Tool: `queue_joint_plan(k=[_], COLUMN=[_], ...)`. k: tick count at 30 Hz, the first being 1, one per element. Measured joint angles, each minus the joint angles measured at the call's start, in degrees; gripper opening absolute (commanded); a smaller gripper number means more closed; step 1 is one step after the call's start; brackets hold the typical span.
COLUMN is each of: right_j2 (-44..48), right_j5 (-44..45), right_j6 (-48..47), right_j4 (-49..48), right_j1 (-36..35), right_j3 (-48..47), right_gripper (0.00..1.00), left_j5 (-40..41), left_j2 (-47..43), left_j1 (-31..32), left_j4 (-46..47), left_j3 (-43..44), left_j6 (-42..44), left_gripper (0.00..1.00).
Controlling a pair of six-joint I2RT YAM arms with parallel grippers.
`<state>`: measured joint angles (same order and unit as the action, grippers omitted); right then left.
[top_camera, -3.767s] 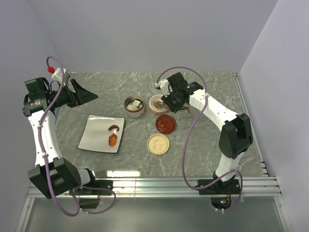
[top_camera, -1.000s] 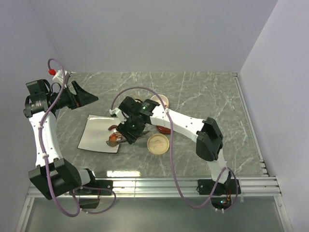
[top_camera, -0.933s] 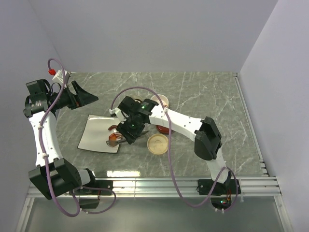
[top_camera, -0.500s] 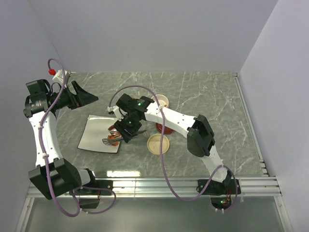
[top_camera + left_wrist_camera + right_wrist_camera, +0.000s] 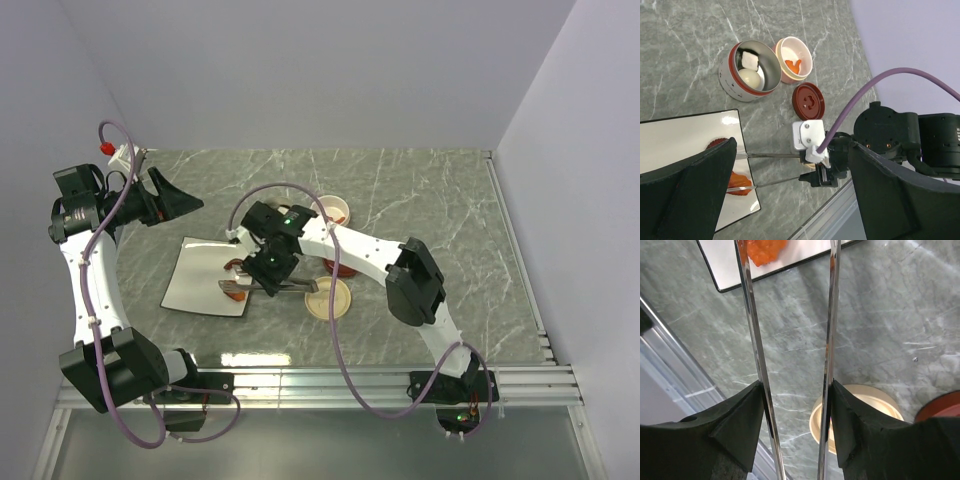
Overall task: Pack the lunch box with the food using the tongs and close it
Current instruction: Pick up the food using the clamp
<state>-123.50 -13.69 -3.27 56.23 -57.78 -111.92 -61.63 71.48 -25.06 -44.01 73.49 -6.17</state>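
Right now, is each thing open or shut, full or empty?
left gripper: open, holding nothing.
right gripper: shut on the tongs.
tongs: arms apart around the orange piece, not pinching.
metal tin: open, white food inside.
pink cup: open, orange bits inside.
red lid: off, lying flat.
cream lid: off, lying flat.
white plate: orange piece on it.

Left arm stands raised, left claw (image 5: 186,202) spread wide; right arm reaches leftward, right claw (image 5: 267,269) gripping tongs (image 5: 753,337).

We find the tongs (image 5: 831,315) reaching from the right gripper (image 5: 796,405) leftward over the plate (image 5: 195,275) bearing food (image 5: 762,250); lid (image 5: 335,303) just right, tin (image 5: 727,70) and cup (image 5: 799,50) behind.
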Motion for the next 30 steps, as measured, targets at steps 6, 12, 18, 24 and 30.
queue_joint_plan(k=[6,12,18,24,30], right_j2=[0.4,0.8,0.8,0.8,0.8], right_j5=[1.8,2.8,6.3,9.0,9.8], right_j6=[-0.7,-0.9,-1.1,-1.6,-1.9], right_j4=[-0.1,-0.1,0.0,0.0,0.4], right_j1=[-1.9,-3.0,-3.6,-5.0,-5.4], right_j3=[0.3,0.5,0.5,0.5,0.4], right_gripper=[0.59,0.59,0.57,0.52,0.45], left_j5=[0.0,0.0,0.0,0.0,0.0], left_j2=[0.0,0.0,0.0,0.0,0.0], left_j1=[0.0,0.0,0.0,0.0,0.0], left_j4=[-0.1,-0.2,-0.2,-0.2,-0.2], left_j3=[0.0,0.0,0.0,0.0,0.0], left_j6=[0.6,0.6,0.6,0.7,0.8], left_gripper=[0.99,0.99,0.99,0.99,0.99])
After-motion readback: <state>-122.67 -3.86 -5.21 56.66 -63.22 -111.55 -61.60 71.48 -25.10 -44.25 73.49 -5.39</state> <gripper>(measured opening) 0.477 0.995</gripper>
